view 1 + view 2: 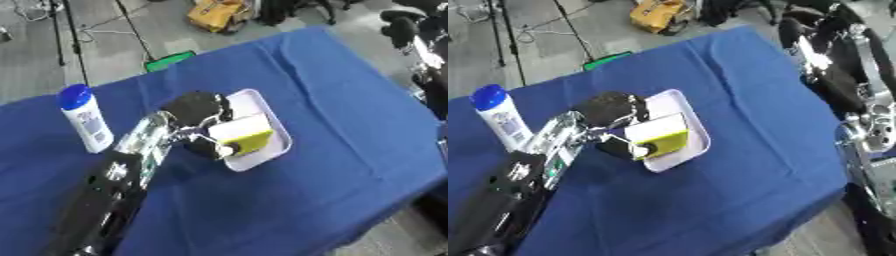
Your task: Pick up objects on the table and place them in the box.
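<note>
Black fingers (220, 148) of the left hand (199, 112) curl around a flat block (244, 135) that is white on top and yellow-green along its near edge. The thumb side presses the near yellow edge, and the other fingers lie over the far white side, so the hand pinches the block between them. The block sits tilted over the white tray-like box (269, 111), and I cannot tell if it already touches the bottom of the box or hangs just above it. The black back of the hand covers the left part of the box.

The left arm (114, 192) comes from the lower left corner, black with a silver wrist section, and lies across the blue cloth of the bench (332, 150).

Left of the arm, a white bottle (87, 122) with a blue cap stands upright on the bench, near the arm but apart from it.

The right arm (859, 100) shows at the right edge of the right eye view, black and silver, above the right side of the bench. I cannot make out the right hand, so I cannot tell how its fingers stand.
</note>
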